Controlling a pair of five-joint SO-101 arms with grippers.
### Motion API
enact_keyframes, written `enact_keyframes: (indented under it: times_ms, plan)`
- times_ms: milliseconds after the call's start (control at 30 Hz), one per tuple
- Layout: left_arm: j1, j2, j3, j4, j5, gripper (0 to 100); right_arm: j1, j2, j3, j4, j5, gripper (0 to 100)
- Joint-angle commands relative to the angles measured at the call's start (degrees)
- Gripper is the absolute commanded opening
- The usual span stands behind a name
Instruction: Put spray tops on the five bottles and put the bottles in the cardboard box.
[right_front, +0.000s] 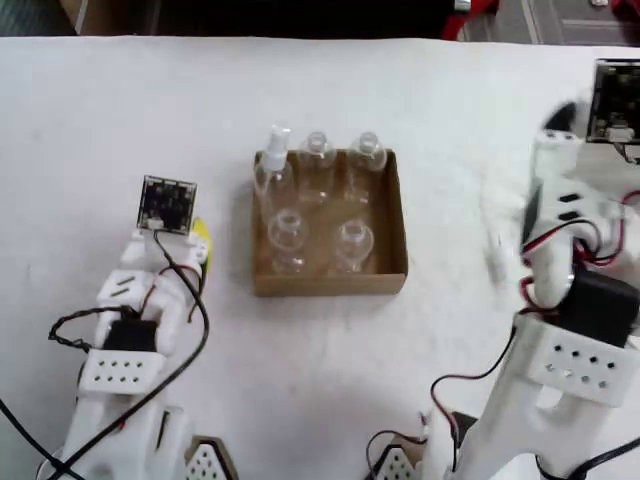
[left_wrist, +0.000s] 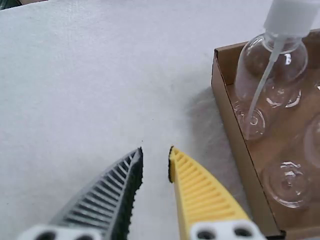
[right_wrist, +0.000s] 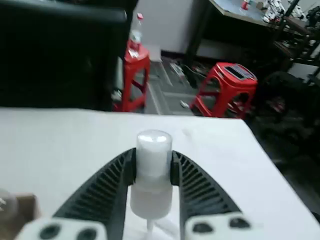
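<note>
— So, how far along is it, starting at the left?

— The left gripper hangs low over the table, just beside the cardboard box. Its grey and yellow fingers are slightly parted, with nothing between them.

— And the box?

— All five bottles stand inside it. The one in the back corner nearest the left arm wears a spray top. The other four show open necks.

— One capped, then?

— I judge so. The boxing looks done, and four bottles are left to cap.

— What about the right side?

— The right gripper is out to the right, apart from the box. Its black fingers are pinched on a second spray top, which is held upright with its tube hanging below. It would presumably go on one of the open necks.
</note>
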Motion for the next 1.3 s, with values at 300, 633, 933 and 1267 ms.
enact_keyframes:
  times_ms: [300,633,933,1267]
  plan:
    - [0.7,0.0,-0.8,-2.0,-0.6,9,-31.5,0.0,0.5,-13.1,-2.3,1.5]
    - [0.5,0.0,-0.8,-2.0,-0.6,9,-40.5,8.2,19.9,-58.4,-0.4,1.5]
    - [0.4,0.0,-0.8,-2.0,-0.7,9,-40.4,17.5,25.4,-77.8,-3.3,1.5]
    - [0.4,0.0,-0.8,-2.0,-0.7,9,-28.7,18.9,21.2,-70.0,-28.0,1.5]
